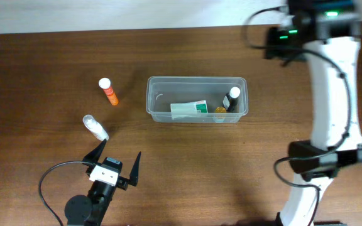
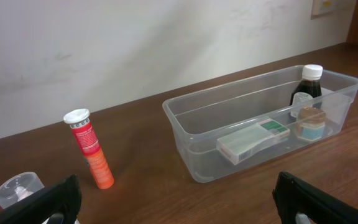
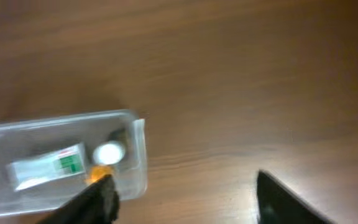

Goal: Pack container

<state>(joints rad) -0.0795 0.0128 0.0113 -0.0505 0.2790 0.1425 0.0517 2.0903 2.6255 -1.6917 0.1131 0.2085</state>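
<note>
Left pincer (image 1: 120,152) spread wide, empty, at near edge of brown wooden table (image 1: 43,63) — clear rectangular plastic container (image 1: 162,94) lay farther on at mid-table, well apart, holding a white-green box (image 1: 188,108) and dark white-capped bottle (image 1: 232,99). Right pincer (image 3: 185,186) likewise spread, empty, off the container's right end.

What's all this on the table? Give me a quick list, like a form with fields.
container: clear tub, mid-table
inside: green-white box, dark bottle, amber jar
outside, left arm's side: orange tube, clear bottle
left gripper: jaws open, empty
right gripper: jaws open, empty
</note>
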